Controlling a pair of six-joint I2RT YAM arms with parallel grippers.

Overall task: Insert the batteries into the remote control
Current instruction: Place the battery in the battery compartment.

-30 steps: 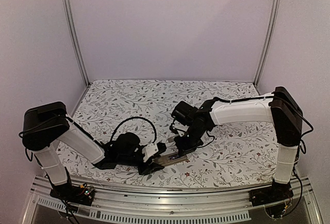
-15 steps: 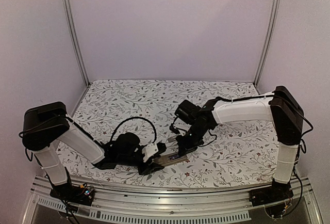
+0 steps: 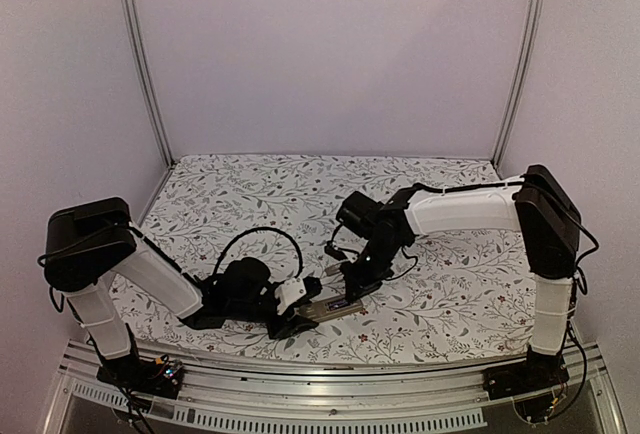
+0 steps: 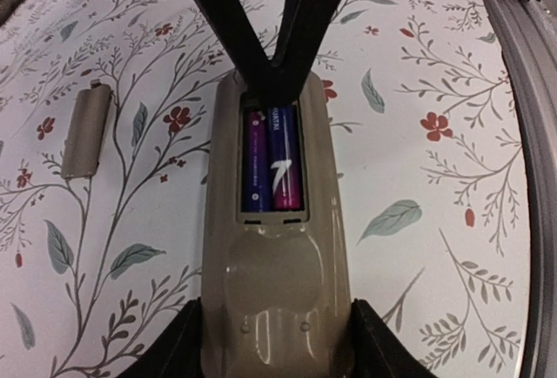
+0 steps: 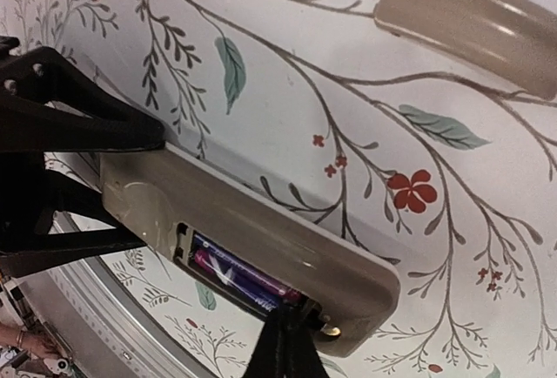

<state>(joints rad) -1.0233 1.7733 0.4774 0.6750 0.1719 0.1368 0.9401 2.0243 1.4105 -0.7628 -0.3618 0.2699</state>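
The remote control [image 4: 277, 282] lies back up on the floral table, its greyish-tan recess uncovered. Both batteries [image 4: 271, 160], purple and blue, lie side by side inside the recess. My left gripper [image 4: 277, 347] grips the remote's near end, one finger on each long side. My right gripper [image 5: 285, 334] is shut, its joined tips pressed down at the far end of the recess, against the batteries' [image 5: 239, 278] ends. From above, the remote [image 3: 330, 307] sits near the table's front edge between the left gripper [image 3: 300, 316] and the right gripper [image 3: 352, 289].
The small flat grey cover piece [image 4: 85, 130] lies loose on the table beside the remote, also seen as the cover [image 5: 470, 21] in the right wrist view. A metal rail [image 3: 320, 369] runs along the front edge, close to the remote.
The right arm's wrist and forearm have shifted slightly above the remote, tips still at the recess. The left arm and the remote have not moved.
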